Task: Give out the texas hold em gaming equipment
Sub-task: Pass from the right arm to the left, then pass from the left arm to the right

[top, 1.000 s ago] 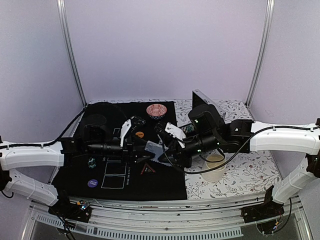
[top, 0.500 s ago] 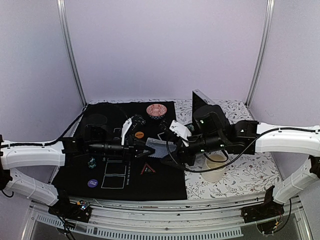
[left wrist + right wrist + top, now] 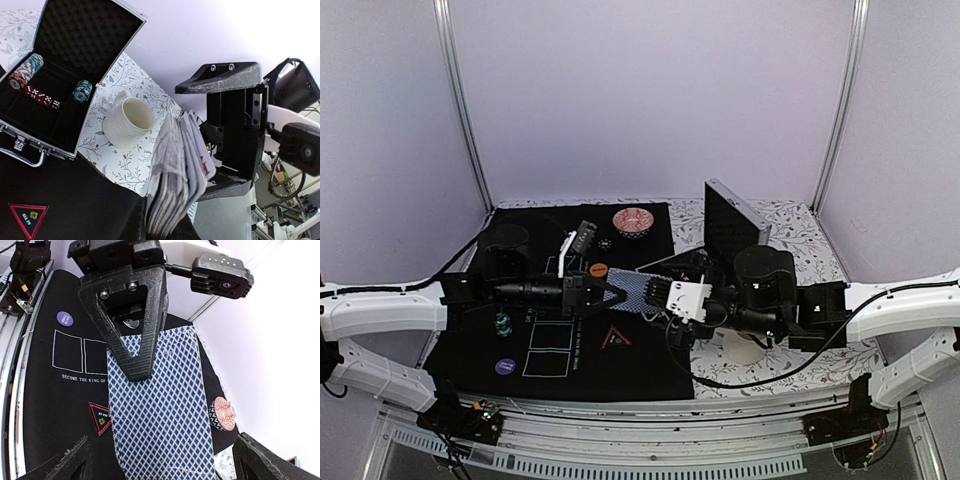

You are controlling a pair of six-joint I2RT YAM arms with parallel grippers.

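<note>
A deck of blue-diamond-backed playing cards hangs in the air over the black mat. My left gripper is shut on its left end. In the left wrist view the cards fan upward out of the gripper. My right gripper stands open just right of the deck. In the right wrist view the cards lie between its wide-spread fingers, untouched by them. On the mat lie a red triangle marker, a purple disc and an orange disc.
A red patterned bowl stands at the mat's far edge. An open case on the floral cloth holds striped chip stacks and red dice. A white cup stands beside it. Small green chips sit under my left arm.
The right gripper has opened off the deck and drawn back to the right. The left gripper has shut on the cards and now holds them alone.
</note>
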